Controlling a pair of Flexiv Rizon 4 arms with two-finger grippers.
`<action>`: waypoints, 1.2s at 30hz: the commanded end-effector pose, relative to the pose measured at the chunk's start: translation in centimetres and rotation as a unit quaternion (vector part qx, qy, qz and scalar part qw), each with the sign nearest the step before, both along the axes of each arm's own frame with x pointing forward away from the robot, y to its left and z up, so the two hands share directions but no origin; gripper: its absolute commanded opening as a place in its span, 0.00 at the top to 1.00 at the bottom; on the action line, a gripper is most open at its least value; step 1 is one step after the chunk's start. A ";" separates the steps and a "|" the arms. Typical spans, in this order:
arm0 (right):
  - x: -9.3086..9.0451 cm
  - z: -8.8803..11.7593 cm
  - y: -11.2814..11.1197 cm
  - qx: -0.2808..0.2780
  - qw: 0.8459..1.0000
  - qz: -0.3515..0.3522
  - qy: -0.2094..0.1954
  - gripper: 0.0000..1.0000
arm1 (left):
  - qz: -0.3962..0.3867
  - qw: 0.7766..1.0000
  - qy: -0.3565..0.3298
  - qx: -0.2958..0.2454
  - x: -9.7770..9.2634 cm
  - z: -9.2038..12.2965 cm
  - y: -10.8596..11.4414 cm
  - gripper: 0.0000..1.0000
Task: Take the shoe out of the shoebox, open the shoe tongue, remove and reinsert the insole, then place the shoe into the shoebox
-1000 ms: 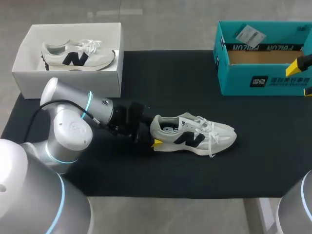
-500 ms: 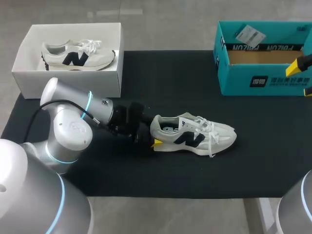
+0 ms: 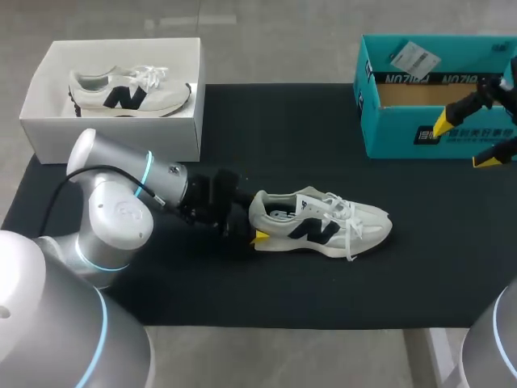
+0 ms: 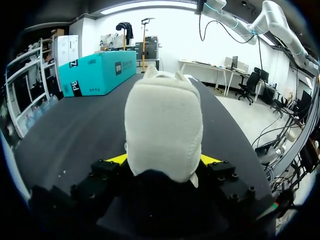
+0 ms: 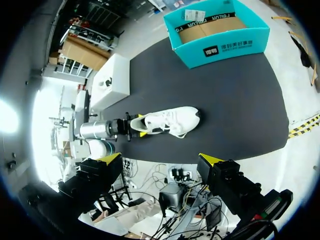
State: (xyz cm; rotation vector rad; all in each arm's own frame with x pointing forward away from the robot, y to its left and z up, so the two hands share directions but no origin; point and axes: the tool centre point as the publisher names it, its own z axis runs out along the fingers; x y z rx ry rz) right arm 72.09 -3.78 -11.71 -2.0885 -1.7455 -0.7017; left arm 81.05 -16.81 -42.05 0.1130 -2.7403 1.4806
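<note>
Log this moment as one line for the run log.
left gripper: shut on shoe heel, shoe on black mat | right gripper: open, empty | teal shoebox: no shoe visible

shoe (image 3: 323, 222): off-white cloth upper, matt; heel panel soft and slightly fuzzy
teal shoebox (image 3: 388, 133): cardboard, smooth printed outside, plain brown inside
white box (image 3: 121, 137): smooth matt card
table cover (image 3: 283, 137): black, matt, cloth-like
left arm (image 3: 113, 214): smooth, glossy silver-grey shell

Silver-white left arm (image 3: 113, 214), blue-ringed, carries black, yellow-tipped end effector (image 4: 163, 160).
</note>
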 end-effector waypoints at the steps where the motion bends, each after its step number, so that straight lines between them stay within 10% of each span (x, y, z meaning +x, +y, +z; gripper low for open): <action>1: 2.7 0.1 4.1 -0.094 0.994 0.008 0.045 0.00 | 0.000 1.000 0.001 0.002 0.1 0.0 -0.1 1.00; 20: 6.3 -3.8 12.0 -0.268 0.954 0.014 0.135 0.00 | 0.000 1.000 0.001 0.002 0.1 0.0 -0.1 1.00; 36: 5.7 -5.9 13.0 -0.254 0.954 0.011 0.160 0.00 | 0.000 1.000 0.001 0.002 0.1 0.0 -0.1 1.00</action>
